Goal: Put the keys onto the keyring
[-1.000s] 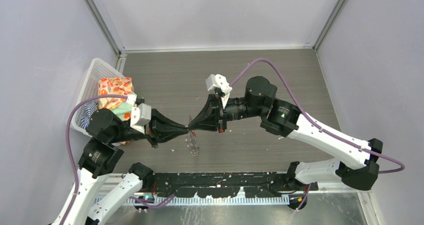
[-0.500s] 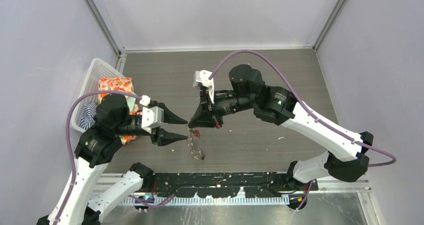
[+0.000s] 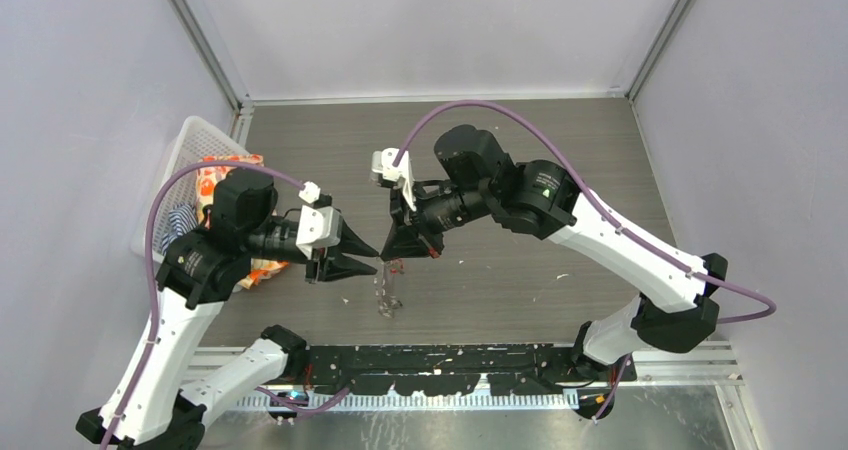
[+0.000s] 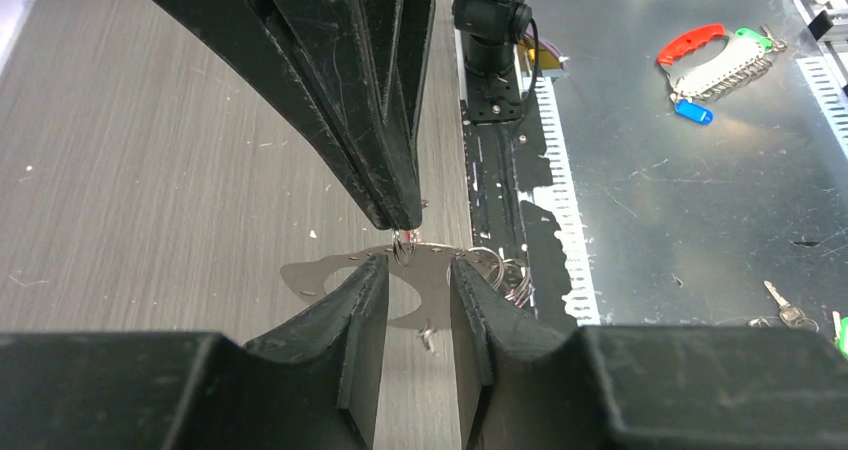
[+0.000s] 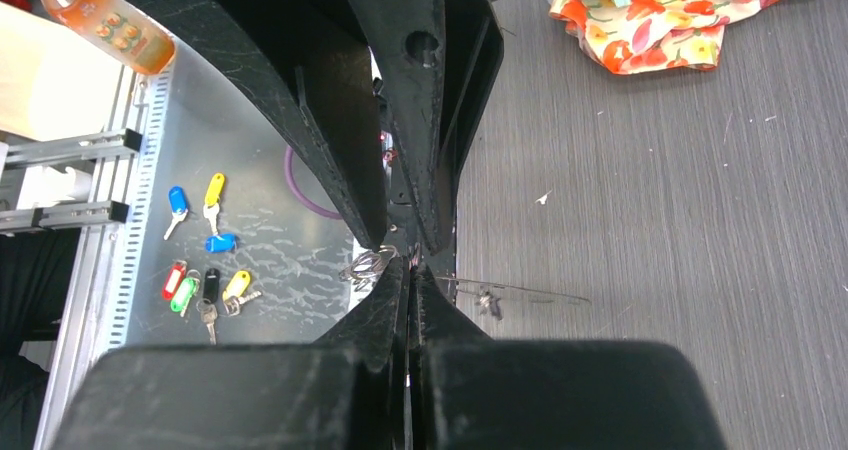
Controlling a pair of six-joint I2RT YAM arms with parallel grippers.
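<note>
My right gripper (image 3: 394, 254) is shut, and a small red-headed key (image 3: 397, 267) shows right at its tips. The keyring (image 3: 388, 296) hangs below those tips, above the table; in the left wrist view it is a thin silver band (image 4: 330, 270) with small rings (image 4: 500, 270) bunched at one side. My left gripper (image 3: 372, 257) is open, its tips just left of the right gripper's and level with the keyring's top. In the left wrist view the band lies across the gap between my fingers (image 4: 370, 280). The right wrist view shows my shut gripper (image 5: 411, 268) and the keyring edge-on (image 5: 520, 292).
A white basket (image 3: 190, 142) with flowered cloth (image 3: 222, 170) stands at the left wall. Several loose keys with coloured tags (image 5: 205, 270) lie on the metal shelf at the near edge, with a second bunch (image 4: 715, 65) further along. An orange bottle (image 5: 100, 20) lies there too.
My left gripper opened, let go at the meeting point and drew back, then came in again, still open. My right gripper turned nearly on the spot with the red key and the hanging keyring.
</note>
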